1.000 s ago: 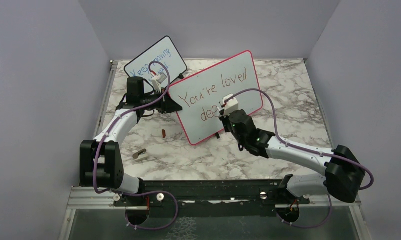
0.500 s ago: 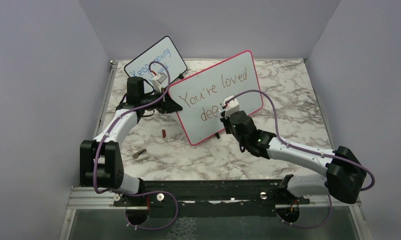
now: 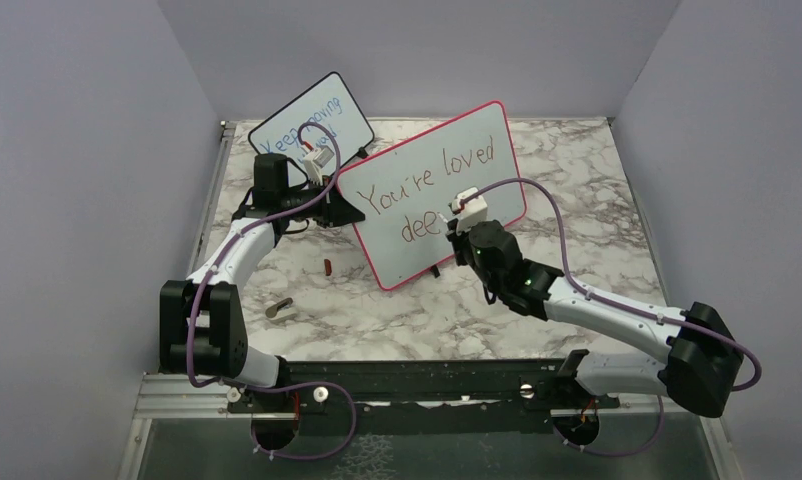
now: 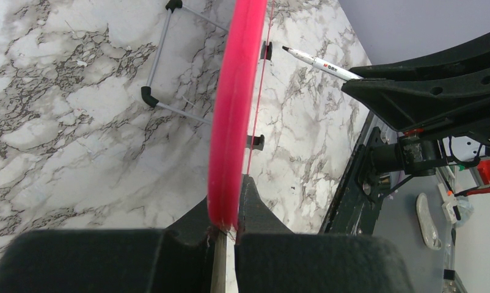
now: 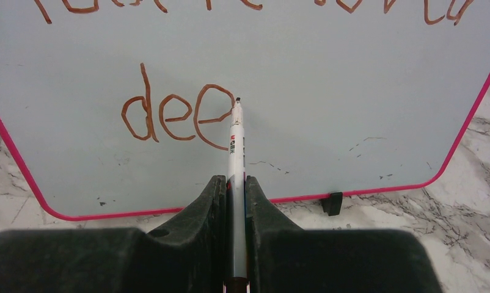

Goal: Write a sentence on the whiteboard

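The left arm (image 3: 227, 255) rises from its base, folds at the elbow and reaches forward and to the right, with the wrist held about level. The left gripper (image 4: 228, 207) is clamped on the pink edge of the whiteboard (image 4: 230, 104) (the rim sits squeezed between both fingers). The right arm (image 3: 617, 315) stretches low, forward and to the left. The right gripper (image 5: 235, 186) is closed around a marker (image 5: 236, 137), which points straight out ahead of the fingers.

Black-framed board (image 3: 324, 108) w/ blue writing, rear-left on marble table (image 3: 577, 190).
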